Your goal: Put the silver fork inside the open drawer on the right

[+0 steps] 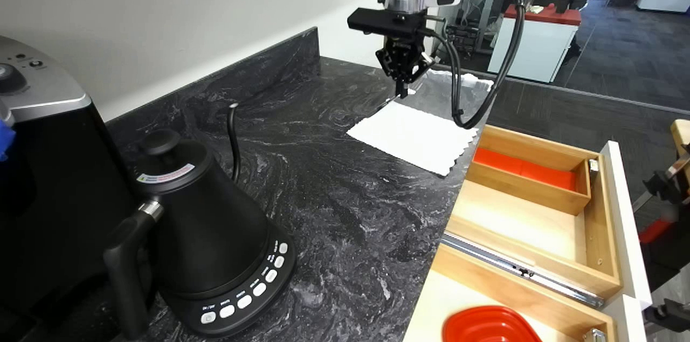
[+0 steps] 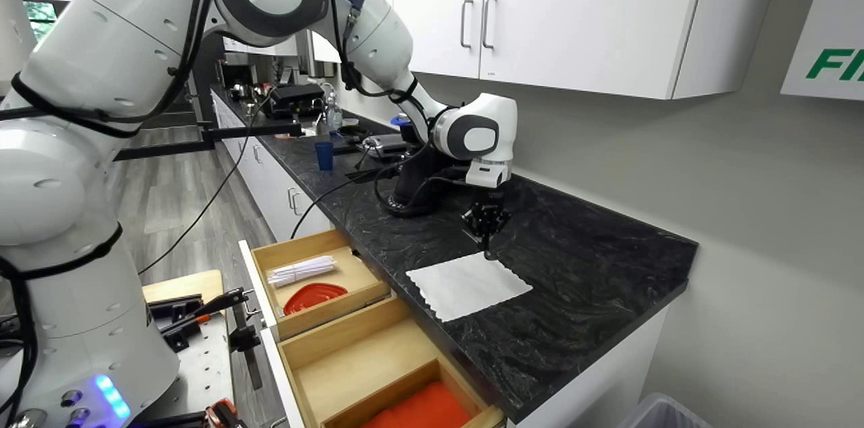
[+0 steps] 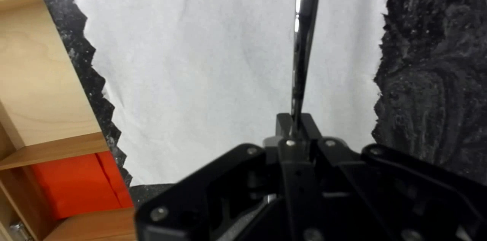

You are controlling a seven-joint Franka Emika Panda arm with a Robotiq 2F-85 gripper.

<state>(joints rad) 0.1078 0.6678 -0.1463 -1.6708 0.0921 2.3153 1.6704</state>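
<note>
The silver fork (image 3: 304,16) shows as a slender shiny metal shaft running from the top of the wrist view down to my fingertips. My gripper (image 3: 295,125) is shut on it, with the shaft pinched between the pads. In both exterior views the gripper (image 1: 401,88) (image 2: 487,252) points down at the edge of the white napkin (image 1: 415,139). The fork's outer end leaves the wrist view, so its tines are not seen there. To the side, below the counter, the open drawer (image 1: 525,218) has a bare pale-wood compartment and one lined orange-red; it also appears in an exterior view (image 2: 358,360).
Beside that drawer is another pulled-out drawer (image 2: 354,256) holding a red dish (image 2: 314,296) and a white bundle (image 2: 302,270). A black kettle (image 1: 210,223) and a coffee machine (image 1: 48,180) stand on the dark counter (image 1: 345,234). A wall (image 1: 215,18) runs along the back.
</note>
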